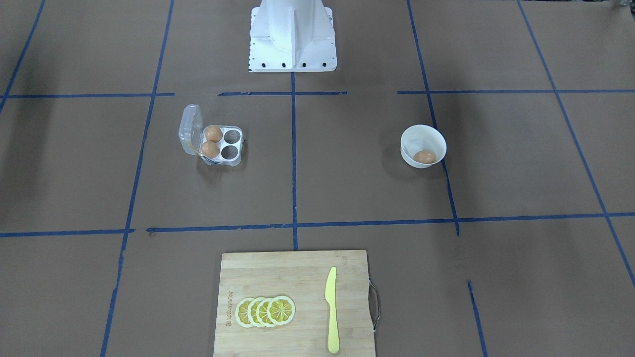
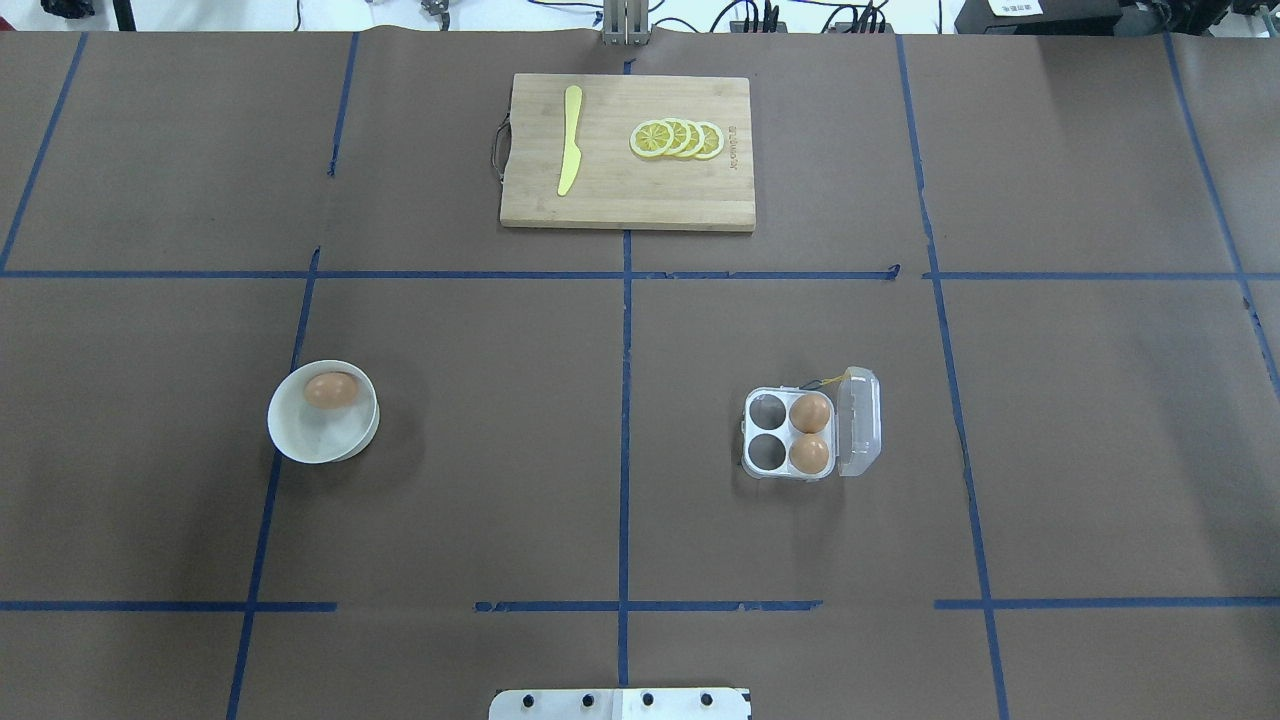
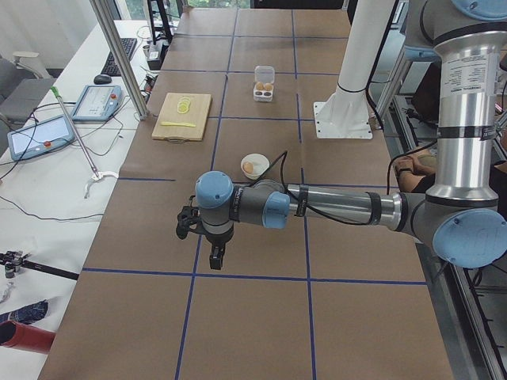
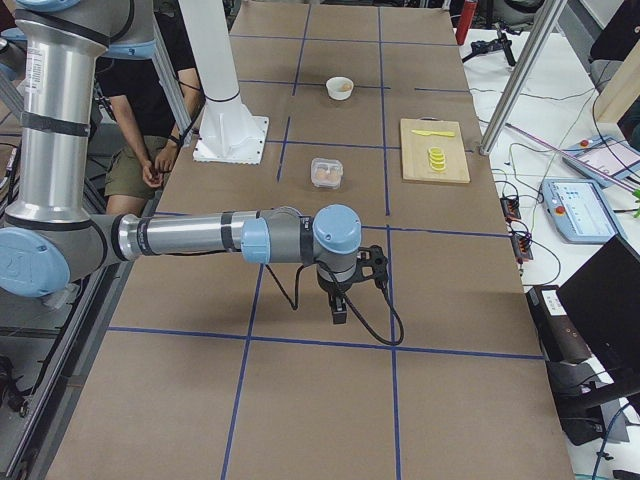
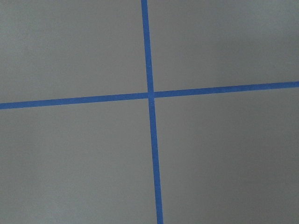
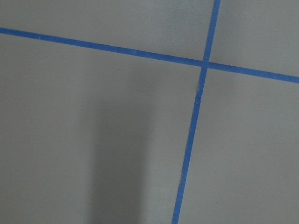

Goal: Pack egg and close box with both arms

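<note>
The egg (image 1: 424, 156) (image 2: 330, 390) lies in a round white bowl (image 1: 412, 136) (image 2: 305, 440). The box (image 1: 237, 147) (image 2: 768, 468) stands open, its clear lid (image 1: 191, 130) (image 2: 860, 420) hinged back. Two other brown eggs (image 2: 810, 412) fill the cups next to the lid; the other two cups are empty. My left gripper (image 3: 215, 255) shows only in the exterior left view, above the table's brown cover. My right gripper (image 4: 340, 312) shows only in the exterior right view. I cannot tell whether either is open or shut. Both wrist views show only brown paper and blue tape.
A wooden cutting board (image 1: 278, 277) (image 2: 620, 200) at the table's far side carries lemon slices (image 2: 678, 139) and a yellow knife (image 2: 570, 140). The white pedestal base (image 1: 292, 44) stands at the robot's side. Blue tape lines grid the brown table cover.
</note>
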Motion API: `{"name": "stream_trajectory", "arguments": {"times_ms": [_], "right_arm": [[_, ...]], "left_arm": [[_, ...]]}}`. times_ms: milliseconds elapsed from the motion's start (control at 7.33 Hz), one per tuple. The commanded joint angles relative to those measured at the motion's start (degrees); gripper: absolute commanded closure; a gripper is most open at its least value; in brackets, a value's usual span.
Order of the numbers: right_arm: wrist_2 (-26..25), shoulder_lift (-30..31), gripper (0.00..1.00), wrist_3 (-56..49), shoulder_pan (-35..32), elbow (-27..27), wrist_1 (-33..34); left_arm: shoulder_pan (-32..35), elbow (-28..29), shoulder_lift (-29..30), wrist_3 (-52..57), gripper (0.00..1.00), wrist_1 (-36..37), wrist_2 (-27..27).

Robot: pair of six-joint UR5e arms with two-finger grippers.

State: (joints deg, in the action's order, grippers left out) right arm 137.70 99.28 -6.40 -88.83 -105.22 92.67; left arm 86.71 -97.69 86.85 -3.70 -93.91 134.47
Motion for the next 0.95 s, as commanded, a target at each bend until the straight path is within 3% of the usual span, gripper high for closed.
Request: {"name": "stream_trajectory", "arguments": {"times_ms": [0,545,818], "right_arm": [[-0.1,-0.3,0.00,-0.1,-0.1,1.1,-0.2],[-0.1,0.6,0.00,0.4,0.0,2.3,-0.5],[-0.1,0.3,0.00,0.5,0.0,3.3,-0.6]], "left_arm": [[0.0,-2.6,0.6,0.1,0.00,-0.4,0.9],[0.0,-4.5,0.3,-0.3,0.00,-0.8,2.2],[-1.1,-5.3,0.6,-0.6,0.00,-3.4,5.5]]}}
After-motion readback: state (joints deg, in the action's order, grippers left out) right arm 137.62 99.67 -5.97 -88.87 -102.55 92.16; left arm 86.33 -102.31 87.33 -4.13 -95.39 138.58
